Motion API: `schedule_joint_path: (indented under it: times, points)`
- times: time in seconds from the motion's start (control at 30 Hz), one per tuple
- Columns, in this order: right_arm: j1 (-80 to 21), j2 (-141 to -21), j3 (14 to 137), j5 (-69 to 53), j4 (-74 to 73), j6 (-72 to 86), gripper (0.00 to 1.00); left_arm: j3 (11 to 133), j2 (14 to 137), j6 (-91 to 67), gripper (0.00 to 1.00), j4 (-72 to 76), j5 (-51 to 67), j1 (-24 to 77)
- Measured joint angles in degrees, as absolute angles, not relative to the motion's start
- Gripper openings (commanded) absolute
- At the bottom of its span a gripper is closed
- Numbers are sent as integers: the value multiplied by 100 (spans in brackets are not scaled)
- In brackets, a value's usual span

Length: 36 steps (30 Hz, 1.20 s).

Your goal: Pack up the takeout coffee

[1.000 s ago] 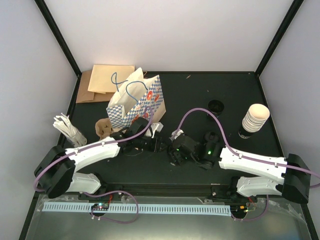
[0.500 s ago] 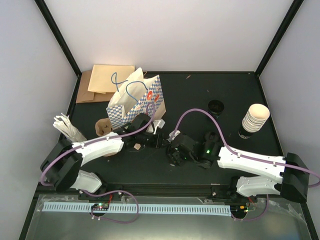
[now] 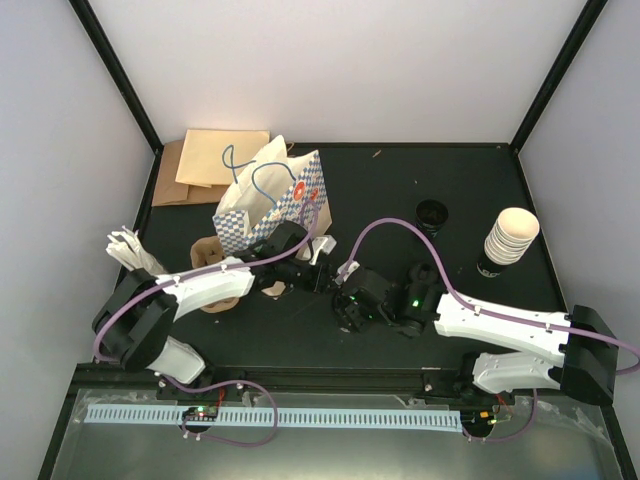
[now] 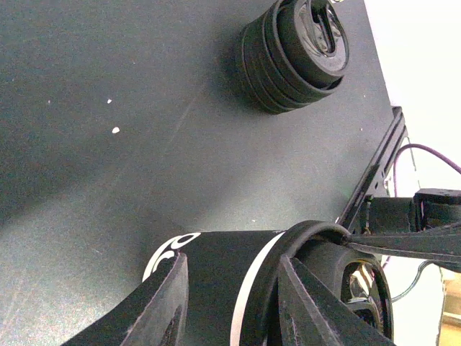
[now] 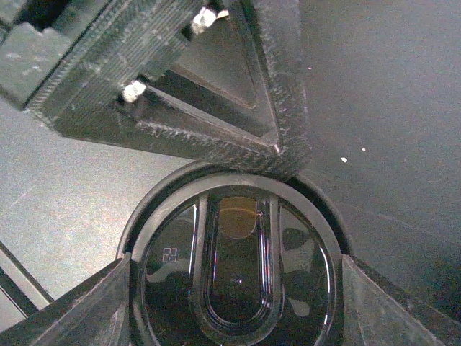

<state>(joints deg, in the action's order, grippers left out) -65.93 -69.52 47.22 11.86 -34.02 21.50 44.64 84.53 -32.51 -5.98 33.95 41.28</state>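
Lid: the round black plastic lid (image 5: 234, 282) lies flat over the cup's mouth, sip slot facing up, and fills the right wrist view.
Right gripper: the right gripper (image 5: 235, 259) comes at the lid from above. One finger rests against each side of the rim, spread wide because the lid is wide. It is clamped on the lid, probably to press it home or to carry cup and lid as one.
Cup: the small tapered paper cup (image 4: 220, 249) sits under that lid, between the two grippers in the middle of the dark worktop (image 3: 420, 175). Its wall looks dark with pale markings in the left wrist view, and the arms hide it from above. Whether it rests on the worktop or is lifted, I cannot tell.
Left gripper: the left gripper (image 4: 232, 261) meets the cup from the side, fingers partway apart with the cup wall across the gap. Whether it pinches or only braces, I cannot tell. A brace would keep the cup from tipping under a downward push.
Bag: the blue-checked paper bag (image 3: 272, 205) stands mouth up just behind the left arm, so a capped cup would need only a short lift.
Spares: the low stack of spare black lids (image 4: 295, 50) and the tall stack of nested cream cups (image 3: 508, 238) sit well apart at the right, clear of the work.
Stage: capping looks under way or just done, and the cup is not yet bagged.
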Motion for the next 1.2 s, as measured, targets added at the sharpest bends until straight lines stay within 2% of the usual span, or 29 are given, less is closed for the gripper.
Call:
schedule_joint_path:
  times: [0.43, 0.57, 0.8, 0.93, 1.03, 1.2]
  points:
    - [-6598, -6952, 4705, 1232, -3376, 2241, 56, 4499, 8565, -3170, 36, -528, 3498, 4097]
    - [-6646, -6969, 4700, 1321, -3332, 2335, 56, 4434, 8342, -3173, 43, -604, 3234, 4132]
    - [-6685, -7150, 4816, 1542, -3221, 2641, 56, 4195, 7140, -3127, 51, -1208, 2801, 4219]
    - [-6685, -7231, 4860, 1581, -3146, 2670, 59, 3938, 6663, -3116, 60, -1247, 2832, 4252]
    - [-6685, -7229, 4860, 1564, -3118, 2626, 61, 3730, 6617, -3116, 66, -1249, 2906, 4252]
    - [-6685, -7135, 4807, 1496, -3124, 2519, 61, 3693, 6971, -3105, 68, -1157, 3013, 4250]
